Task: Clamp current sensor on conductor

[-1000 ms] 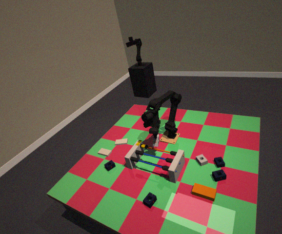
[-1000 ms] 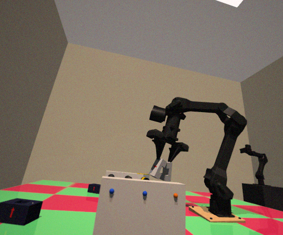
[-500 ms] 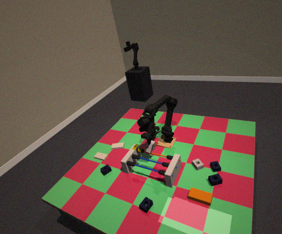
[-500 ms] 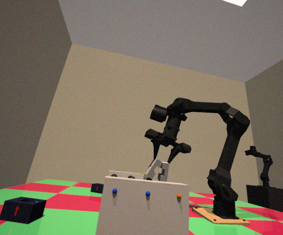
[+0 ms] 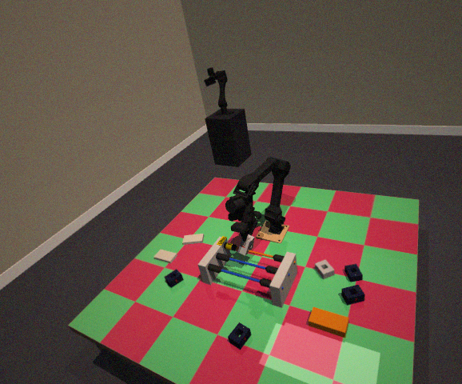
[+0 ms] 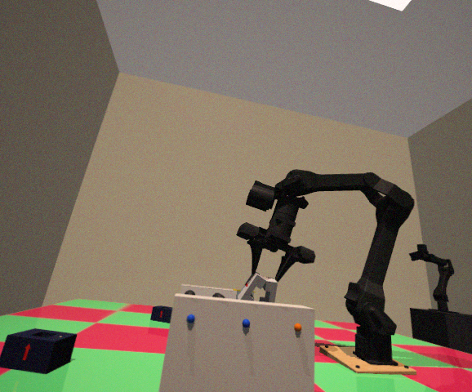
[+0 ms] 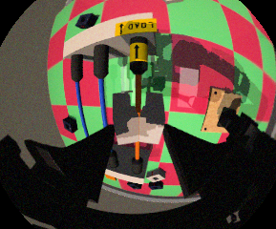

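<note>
My gripper [image 5: 245, 237] [image 6: 265, 278] [image 7: 138, 128] is shut on the open white and grey current sensor [image 5: 246, 245] [image 6: 271, 290] [image 7: 152, 135]. In the exterior view its two halves hang spread, with a red mark on one half; the arrow's direction cannot be told. The orange conductor [image 5: 260, 254] [image 7: 137, 152] runs under the sensor in the wrist view, in line with the gap between its dark jaws. How deep it sits in the gap is hidden. The yellow LOAD tag [image 5: 221, 240] [image 7: 147, 26] is on the far end block, above a yellow sleeve [image 5: 228, 246] [image 7: 141, 53] with a black arrow.
Two blue conductors [image 5: 244, 262] [image 7: 102, 100] run beside the orange one, between the far end block [image 5: 207, 274] and the near end block [image 5: 277, 292] [image 6: 236, 349]. Several dark blocks, a white block [image 5: 321, 271], an orange block [image 5: 328, 321] and two pale plates stand around. Another arm [image 5: 222, 90] is beyond the table.
</note>
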`<state>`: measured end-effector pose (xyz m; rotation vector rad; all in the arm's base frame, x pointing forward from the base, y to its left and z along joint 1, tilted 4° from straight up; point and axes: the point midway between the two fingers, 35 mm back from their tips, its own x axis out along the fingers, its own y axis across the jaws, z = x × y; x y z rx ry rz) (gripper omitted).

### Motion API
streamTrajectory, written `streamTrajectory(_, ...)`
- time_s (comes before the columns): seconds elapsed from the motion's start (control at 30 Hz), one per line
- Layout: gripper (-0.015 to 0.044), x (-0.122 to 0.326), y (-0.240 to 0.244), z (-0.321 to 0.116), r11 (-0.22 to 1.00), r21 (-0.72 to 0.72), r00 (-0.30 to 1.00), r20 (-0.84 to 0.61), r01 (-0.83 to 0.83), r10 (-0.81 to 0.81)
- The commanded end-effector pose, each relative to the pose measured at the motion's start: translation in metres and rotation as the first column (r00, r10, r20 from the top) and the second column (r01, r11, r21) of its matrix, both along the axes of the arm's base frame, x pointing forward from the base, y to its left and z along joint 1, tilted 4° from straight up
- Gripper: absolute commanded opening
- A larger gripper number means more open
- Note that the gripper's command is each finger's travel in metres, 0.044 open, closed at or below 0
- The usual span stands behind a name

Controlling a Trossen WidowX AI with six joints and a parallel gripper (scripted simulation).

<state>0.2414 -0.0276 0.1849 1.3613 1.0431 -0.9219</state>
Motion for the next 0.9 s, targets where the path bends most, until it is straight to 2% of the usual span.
streamTrajectory(0.0,0.0,0.003,0.0,-0.008,1.0,0.002,1.0,-0.004,0.004,-0.004)
streamTrajectory(0.6,0.0,0.01,0.003,-0.035,1.0,0.002,1.0,-0.004,0.004,-0.004)
streamTrajectory(0.87,0.0,0.009,0.003,-0.031,1.0,0.004,1.0,0.0,-0.001,0.001)
